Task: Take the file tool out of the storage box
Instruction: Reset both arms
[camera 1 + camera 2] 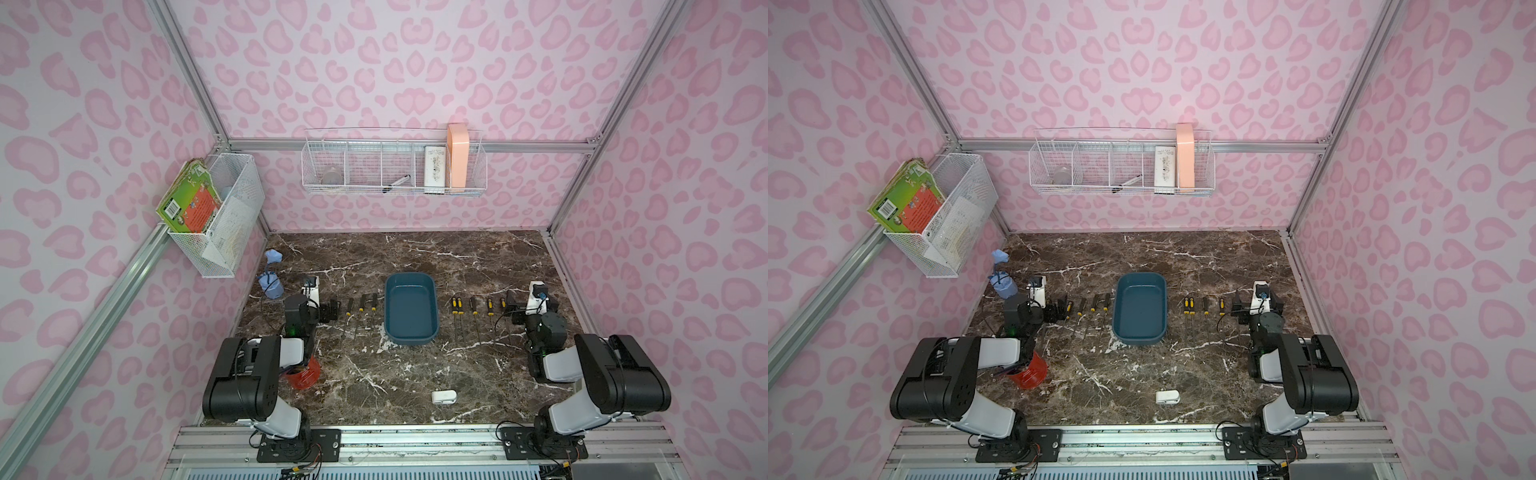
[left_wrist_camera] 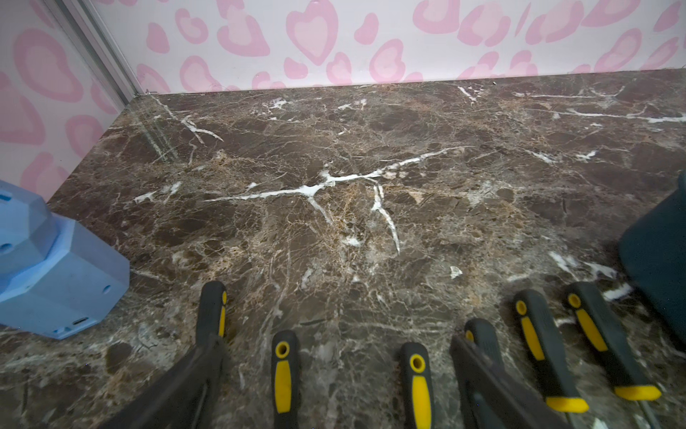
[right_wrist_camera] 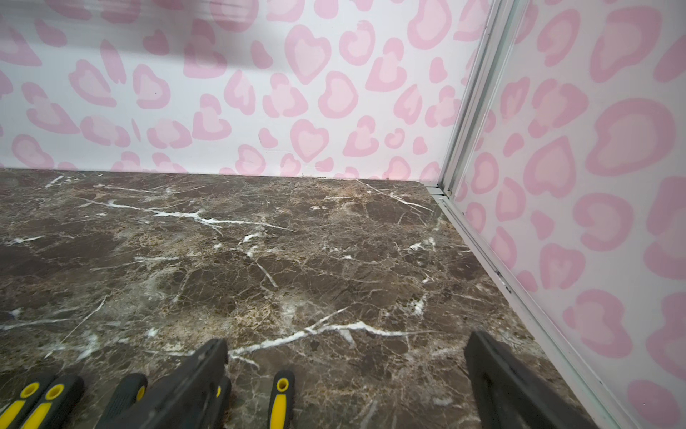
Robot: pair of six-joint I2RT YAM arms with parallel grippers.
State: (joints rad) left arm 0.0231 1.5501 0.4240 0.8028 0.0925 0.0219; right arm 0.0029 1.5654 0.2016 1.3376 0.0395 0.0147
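Marble tabletop (image 1: 374, 374): only the wrist views make plain the left gripper (image 2: 336, 343) and right gripper (image 3: 349, 341) spread wide over yellow-black file handles (image 2: 283, 375). In both top views, the teal, low-walled storage box (image 1: 410, 309) sits mid-table between two rows of them.

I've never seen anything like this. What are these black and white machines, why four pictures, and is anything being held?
They are two robot arms, the left arm and the right arm, mounted at the near edge of a marble table. Two pictures look down from two overhead cameras; the other two come from a camera on each wrist. A blue tub sits mid-table and looks empty. Rows of files with black and yellow handles lie on both sides of it. A red cup stands by the left arm, and a small white object lies in front. The left fingers and the right fingers are spread open, holding nothing.
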